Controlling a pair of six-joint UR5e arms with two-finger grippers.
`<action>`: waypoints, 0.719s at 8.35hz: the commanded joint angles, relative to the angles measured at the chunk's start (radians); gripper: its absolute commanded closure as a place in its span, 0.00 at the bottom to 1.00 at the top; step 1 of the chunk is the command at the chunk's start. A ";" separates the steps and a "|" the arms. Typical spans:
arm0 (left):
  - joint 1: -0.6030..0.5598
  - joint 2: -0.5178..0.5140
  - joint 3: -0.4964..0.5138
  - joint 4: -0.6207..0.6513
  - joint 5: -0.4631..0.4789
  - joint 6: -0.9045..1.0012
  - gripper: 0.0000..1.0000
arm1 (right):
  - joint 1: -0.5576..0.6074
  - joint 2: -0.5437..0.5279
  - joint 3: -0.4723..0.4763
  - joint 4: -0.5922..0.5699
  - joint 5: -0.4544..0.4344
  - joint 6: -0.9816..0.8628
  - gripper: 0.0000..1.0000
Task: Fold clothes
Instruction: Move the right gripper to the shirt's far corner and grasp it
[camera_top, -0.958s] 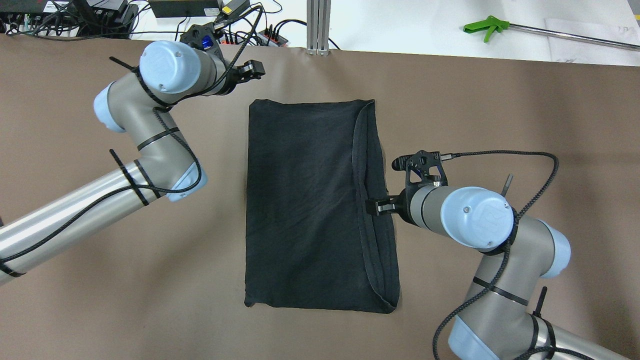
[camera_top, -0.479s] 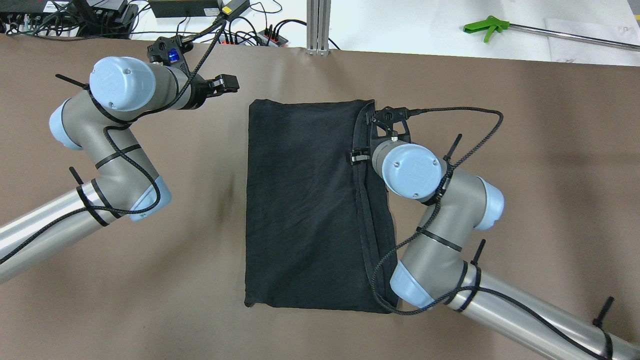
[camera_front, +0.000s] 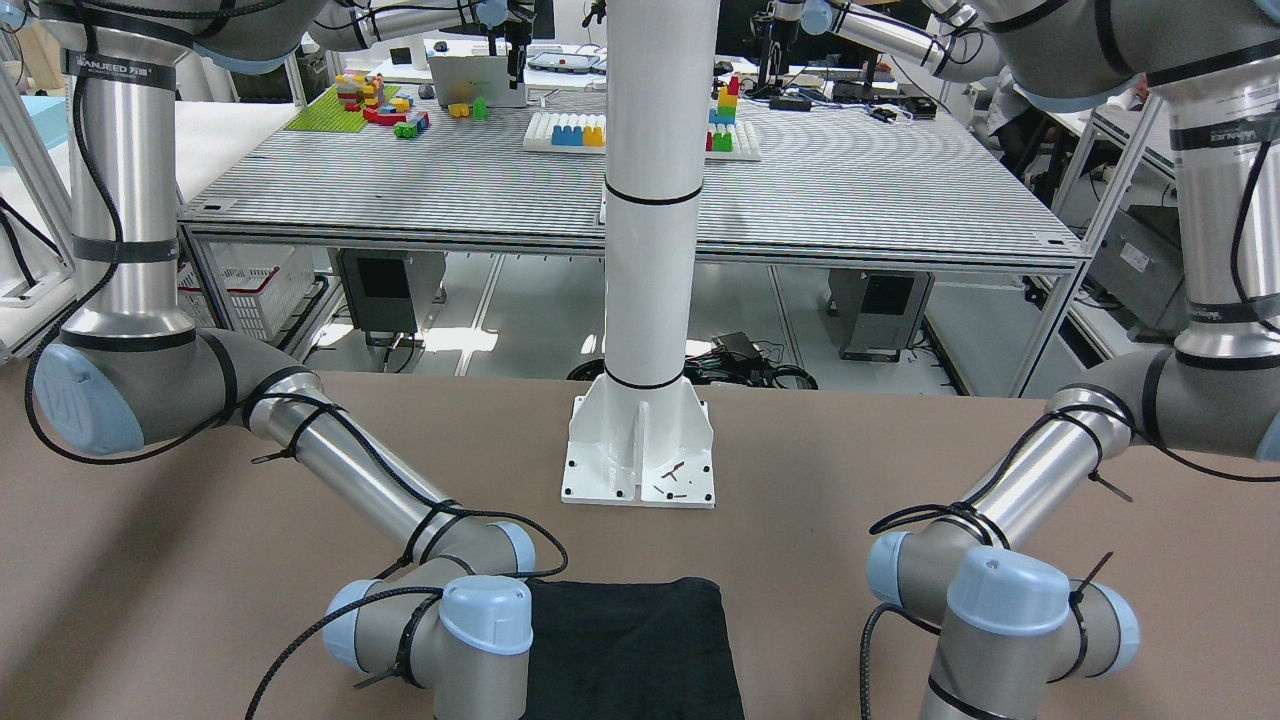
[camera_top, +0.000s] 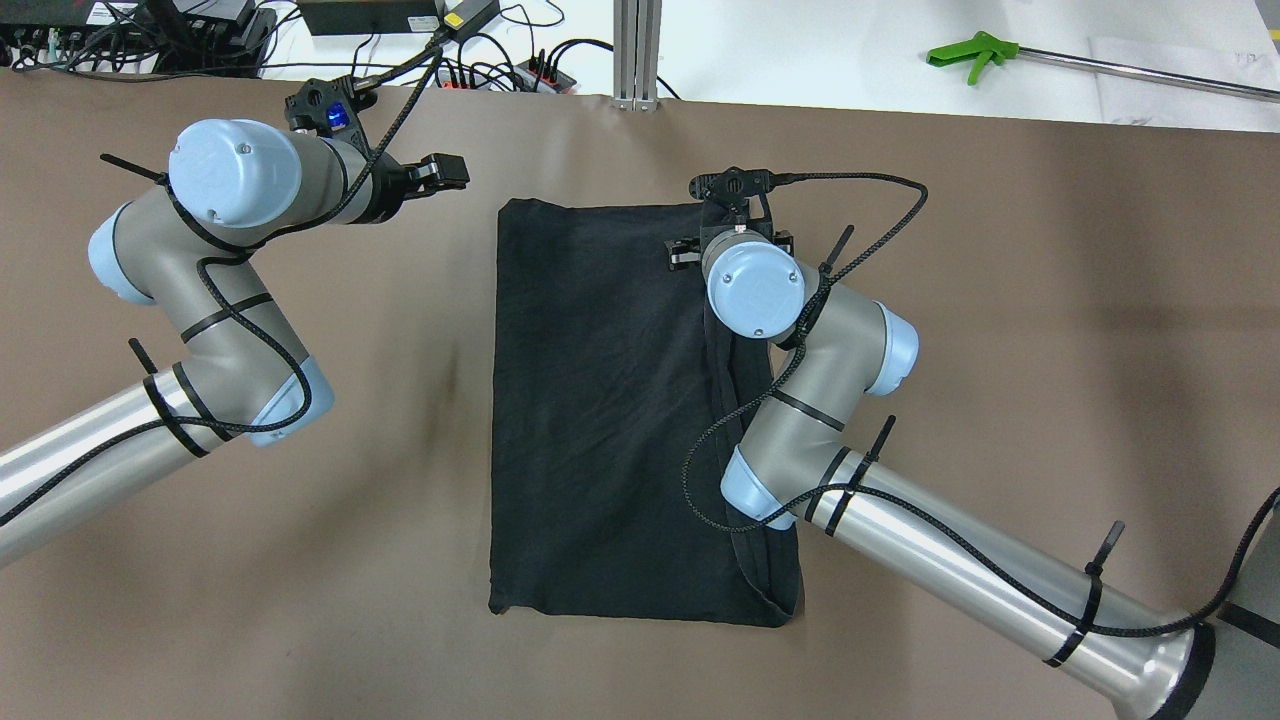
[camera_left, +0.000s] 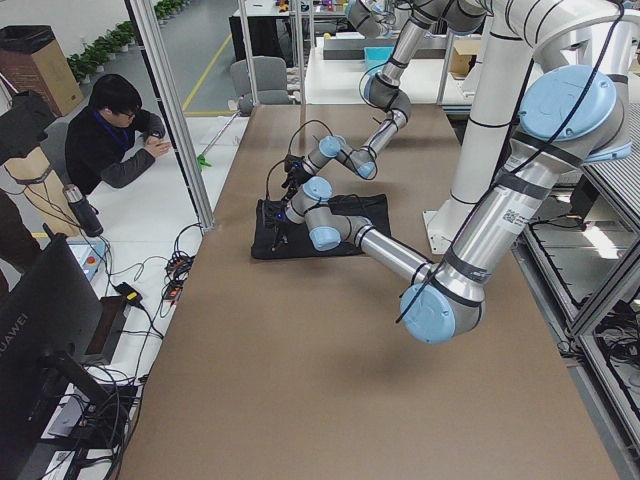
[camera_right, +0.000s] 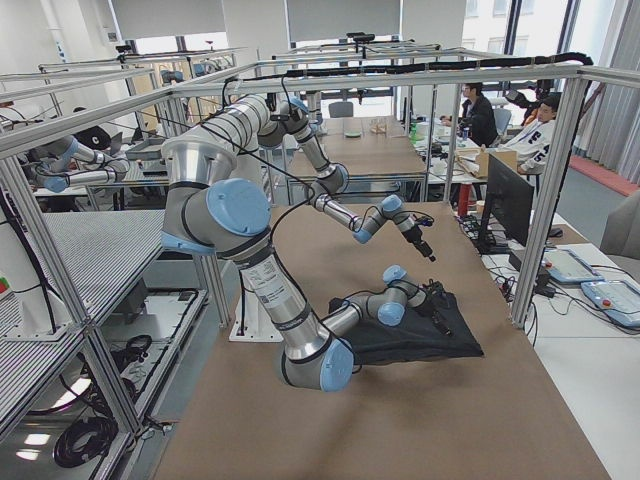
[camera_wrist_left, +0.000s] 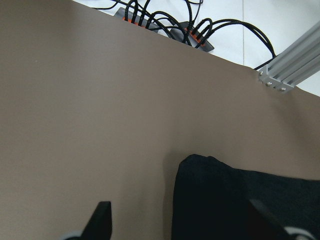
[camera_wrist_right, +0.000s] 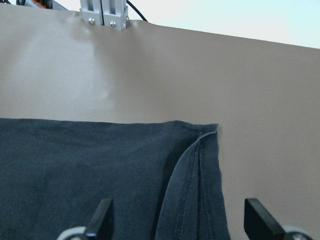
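Jaws of both the left gripper (camera_wrist_left: 178, 212) and the right gripper (camera_wrist_right: 177, 207) stand spread and empty; the black garment (camera_top: 600, 400) lies flat on the brown table (camera_top: 1000, 300), folded to a long rectangle, with one far corner just ahead of each pair of jaws; matte fabric, faintly creased, a stitched hem curving between the right jaws; probably light and limp, so best pinched at those corners through every layer.

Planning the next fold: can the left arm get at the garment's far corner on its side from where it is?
Probably yes. The left gripper hovers open just off that corner of the black garment, with only bare table between; nothing seems to block it.
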 joint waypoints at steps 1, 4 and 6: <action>-0.001 -0.003 0.003 0.002 -0.001 0.000 0.05 | 0.002 0.060 -0.113 0.027 -0.019 0.000 0.12; -0.001 -0.004 0.012 0.003 0.005 0.005 0.05 | -0.006 0.082 -0.186 0.029 -0.030 0.000 0.18; -0.001 -0.006 0.012 0.003 0.006 0.005 0.05 | -0.010 0.093 -0.209 0.029 -0.030 -0.001 0.18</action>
